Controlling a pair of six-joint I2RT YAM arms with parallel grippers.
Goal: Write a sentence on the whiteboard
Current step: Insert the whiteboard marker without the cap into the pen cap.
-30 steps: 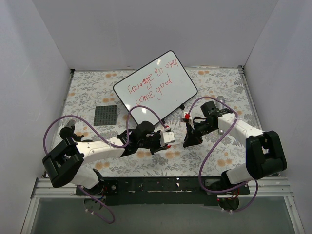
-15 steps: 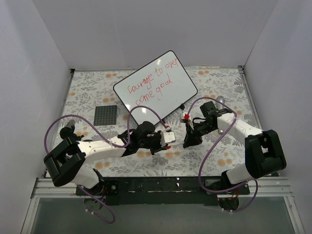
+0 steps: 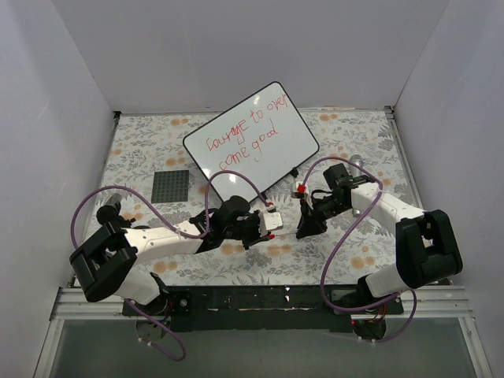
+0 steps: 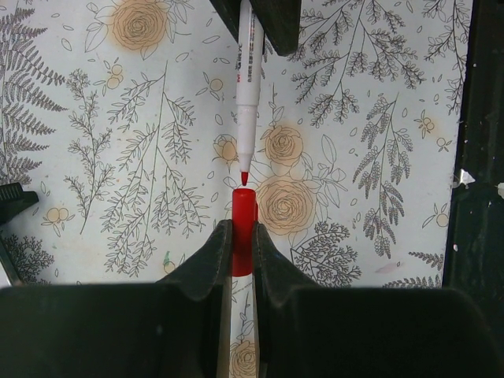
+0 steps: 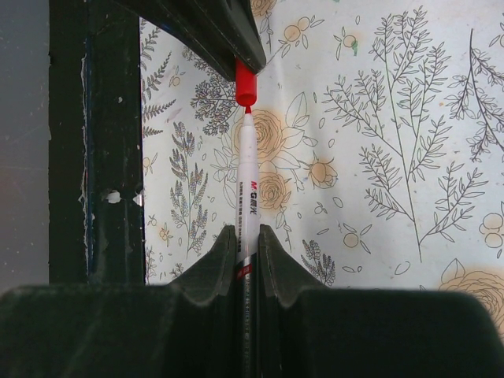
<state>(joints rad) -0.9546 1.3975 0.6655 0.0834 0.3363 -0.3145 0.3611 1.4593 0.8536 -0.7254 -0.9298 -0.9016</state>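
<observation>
From above, almost nothing has moved in the last second. Your left gripper and right gripper still face each other low in the middle of the frame, over the flowered table. The writing looks finished, and I judge you are on the capping step. The whiteboard lies upper centre, beyond both grippers and touched by neither. Its long axis runs from lower left to upper right. The sentence slants the same way in two red lines.

In the left wrist view, your left jaws are narrow, pinching the red cap at lower centre, its mouth facing up the frame. The marker hangs from the top edge, long axis vertical. Its tip points down, just short of the cap and nearly in line with it.

In the right wrist view, your right jaws clamp the marker's barrel at the bottom. Its tip points straight up at the cap, and whether they touch I cannot tell.
</observation>
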